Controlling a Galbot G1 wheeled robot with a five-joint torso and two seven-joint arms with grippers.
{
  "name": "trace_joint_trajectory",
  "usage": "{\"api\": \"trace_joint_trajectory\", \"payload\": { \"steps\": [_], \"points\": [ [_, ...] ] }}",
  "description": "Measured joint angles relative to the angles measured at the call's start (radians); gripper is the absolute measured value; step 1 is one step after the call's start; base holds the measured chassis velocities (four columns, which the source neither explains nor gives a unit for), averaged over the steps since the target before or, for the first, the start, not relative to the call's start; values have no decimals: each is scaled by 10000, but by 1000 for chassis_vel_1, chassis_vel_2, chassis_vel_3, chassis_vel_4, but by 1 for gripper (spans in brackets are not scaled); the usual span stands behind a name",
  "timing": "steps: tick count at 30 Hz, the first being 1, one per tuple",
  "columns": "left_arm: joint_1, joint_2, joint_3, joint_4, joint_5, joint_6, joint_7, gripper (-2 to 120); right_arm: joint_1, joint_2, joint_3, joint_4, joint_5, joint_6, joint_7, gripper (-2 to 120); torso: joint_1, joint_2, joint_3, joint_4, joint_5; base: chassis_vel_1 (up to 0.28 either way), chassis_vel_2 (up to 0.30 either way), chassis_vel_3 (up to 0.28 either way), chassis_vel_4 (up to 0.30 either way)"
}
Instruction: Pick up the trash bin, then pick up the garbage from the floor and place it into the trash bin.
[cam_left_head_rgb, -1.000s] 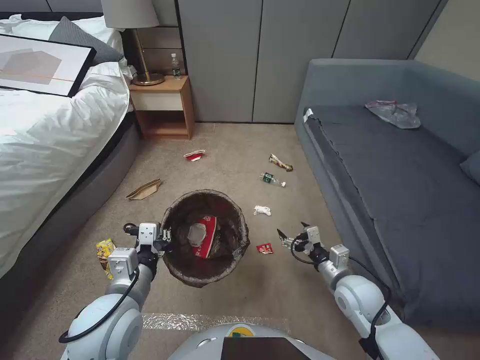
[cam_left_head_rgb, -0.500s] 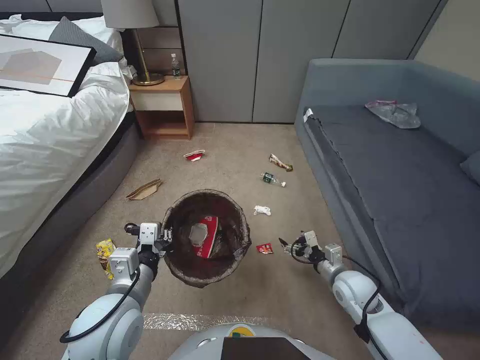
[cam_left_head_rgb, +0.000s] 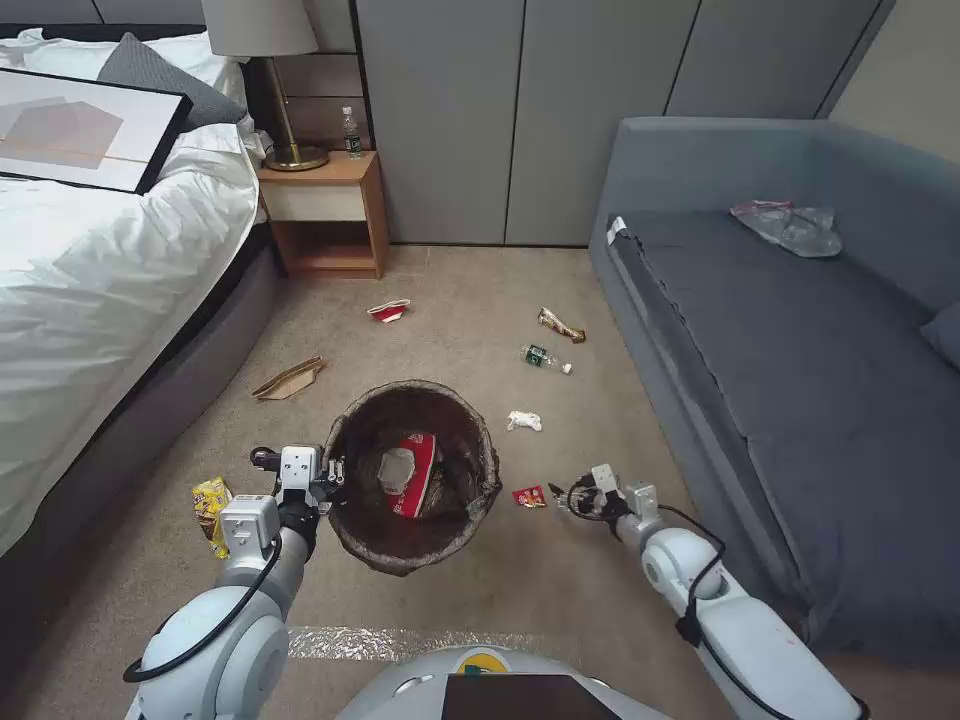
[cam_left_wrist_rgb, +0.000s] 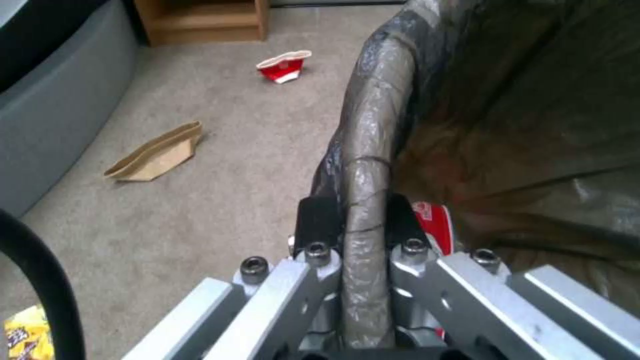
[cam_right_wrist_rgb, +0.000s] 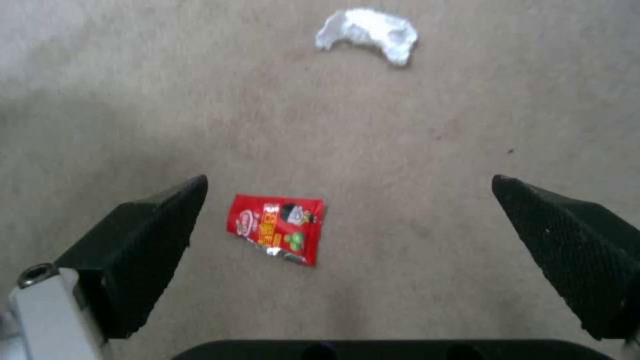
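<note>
My left gripper (cam_left_head_rgb: 330, 478) is shut on the left rim of the trash bin (cam_left_head_rgb: 352, 415), a round bucket lined with a dark bag; a red-white carton (cam_left_head_rgb: 410, 472) lies inside. In the left wrist view both fingers clamp the bagged rim (cam_left_wrist_rgb: 367, 150). My right gripper (cam_left_head_rgb: 562, 497) hangs open low over the carpet, with a small red wrapper (cam_right_wrist_rgb: 277, 227) just inside its left finger (cam_right_wrist_rgb: 147, 230). Other garbage on the floor: white tissue (cam_left_head_rgb: 524, 421), clear bottle (cam_left_head_rgb: 544, 358), brown wrapper (cam_left_head_rgb: 561, 325), red-white carton (cam_left_head_rgb: 389, 311), tan cardboard (cam_left_head_rgb: 289, 379), yellow wrapper (cam_left_head_rgb: 210, 500).
A bed (cam_left_head_rgb: 90, 270) runs along the left and a grey sofa (cam_left_head_rgb: 800, 400) along the right, with a grey plastic bag (cam_left_head_rgb: 790, 225) on its seat. A wooden nightstand (cam_left_head_rgb: 325, 210) with a lamp stands at the back, beside grey cupboard doors (cam_left_head_rgb: 520, 120).
My right gripper has moved down and to the left, closing in on the small red wrapper. The left gripper and the bin have stayed where they were.
</note>
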Motion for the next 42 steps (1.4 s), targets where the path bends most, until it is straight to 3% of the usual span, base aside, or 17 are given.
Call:
{"api": "trace_joint_trajectory", "payload": {
  "steps": [21, 42],
  "points": [
    [-106, -28, -7, 104, -73, -2, 15, 2, 1595, 1266, -1410, -1878, -1155, -73, 186, 100, 0, 0, -1, -1, 0, 0, 0, 0, 0],
    [-111, -49, 5, 138, -80, -9, 30, 2, 2009, 1925, -1438, -3220, -632, -336, 185, 100, 0, 0, -1, -2, 0, 0, 0, 0, 0]
  ]
}}
